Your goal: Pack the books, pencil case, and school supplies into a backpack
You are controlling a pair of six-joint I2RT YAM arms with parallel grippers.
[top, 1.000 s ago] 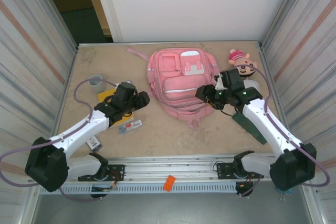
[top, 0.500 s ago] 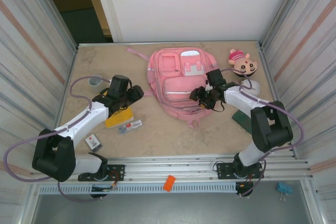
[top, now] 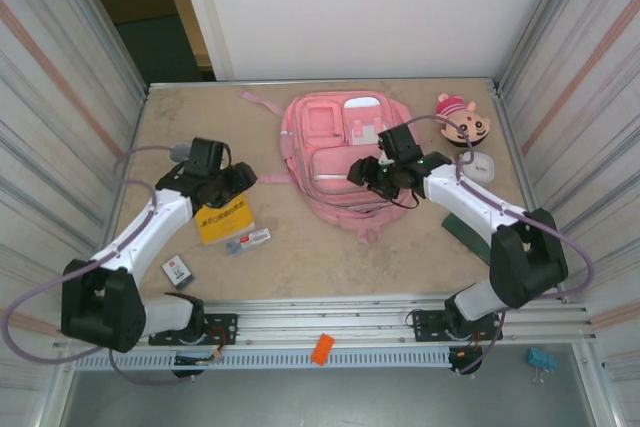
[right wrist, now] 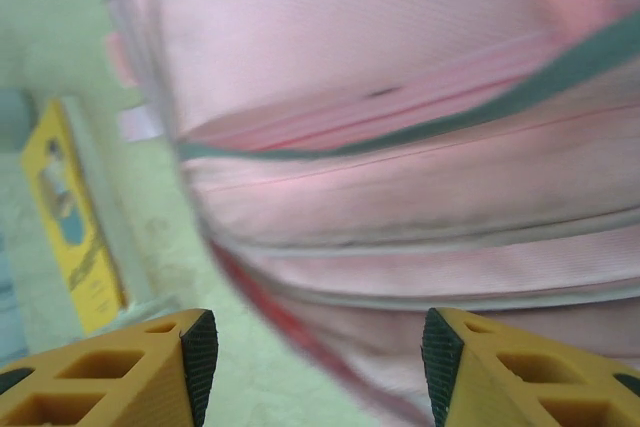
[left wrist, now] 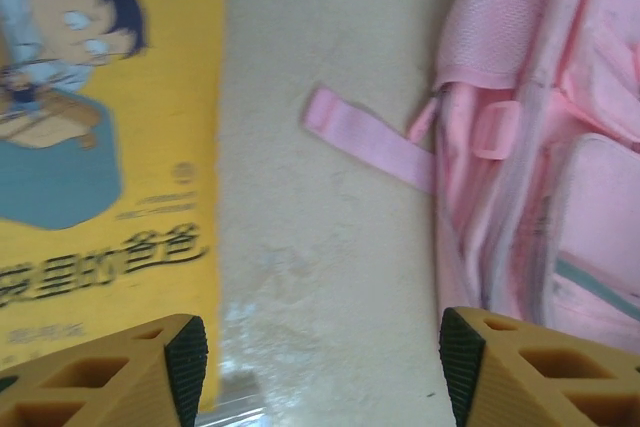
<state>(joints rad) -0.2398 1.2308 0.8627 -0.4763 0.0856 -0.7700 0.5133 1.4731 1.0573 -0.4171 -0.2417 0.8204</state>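
A sand-coloured table (top: 300, 257), walled by ribbed metal panels (top: 60, 127) on both sides and a white board at the back. The pink backpack (top: 345, 152) lies flat at the middle of the far edge, front pockets up, with two straps (left wrist: 370, 142) trailing onto the bare surface toward the left edge.

The left gripper (top: 238, 180) hangs over the gap between the backpack and the yellow book (top: 224, 222). In the left wrist view its jaws stand apart, with nothing between them but table. The book lies flat toward the left edge, its cover showing a cartoon boy above black print.

The stick-like pack (top: 248, 241) lies just beside the book's near right corner. The white square piece (top: 178, 269) lies apart from it, closer to the near-left corner.

The right gripper (top: 365, 175) is over the backpack's lower front. Its jaws are parted and hold nothing, though the blurred right wrist view leaves it unclear whether they touch the fabric.

A plush head (top: 462, 119) sits in the far-right corner and a white box (top: 480, 165) near the right edge. A grey cup (top: 180, 152) is near the left edge, partly hidden behind the left arm.
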